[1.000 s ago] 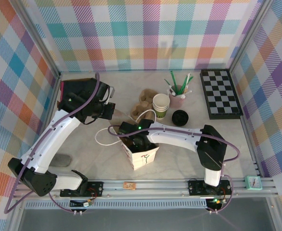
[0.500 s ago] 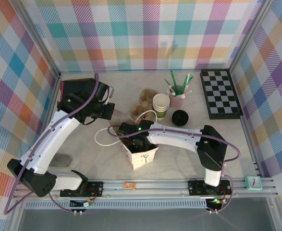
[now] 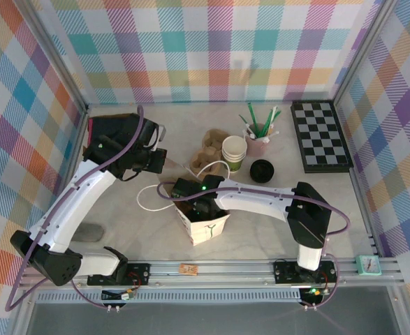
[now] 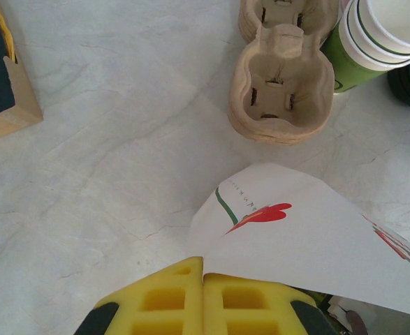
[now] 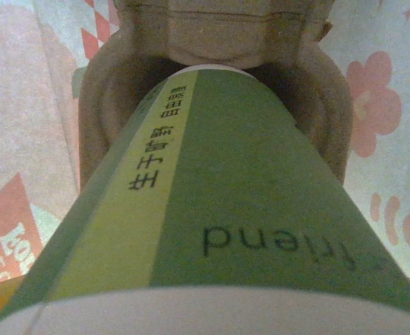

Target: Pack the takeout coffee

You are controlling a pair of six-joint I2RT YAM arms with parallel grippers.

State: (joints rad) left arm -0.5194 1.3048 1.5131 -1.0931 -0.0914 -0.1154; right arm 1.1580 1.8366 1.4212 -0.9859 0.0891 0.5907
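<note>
Cargo: the coffee (image 5: 218, 195) runs straight away from the right wrist camera, its green base in a socket of the pulp carrier (image 5: 96, 98) at the bottom of the bag (image 3: 209, 229).
Right arm: the right gripper (image 3: 198, 203) is sunk in the bag mouth, its fingers spread wide about the coffee and, by the look of it, gripping it.
Left arm: the left gripper (image 4: 203, 276), at 10 o'clock from the bag, has its yellow fingers pressed together on a white paper edge (image 4: 295, 223) with a red flower print, apparently the bag's rim.
Done: the coffee is down inside the bag and meets the carrier.
Left to do: by my reading, letting go, drawing the right arm out and freeing the rim.
Bystanders: the cup stack (image 3: 234, 152) stands at 1 o'clock from the bag and the loose lid (image 3: 262, 169) at 2 o'clock.
Change: compared with a second ago, the right gripper sits slightly further toward 9 o'clock in the bag mouth. The left arm and the bystanders are unchanged.
</note>
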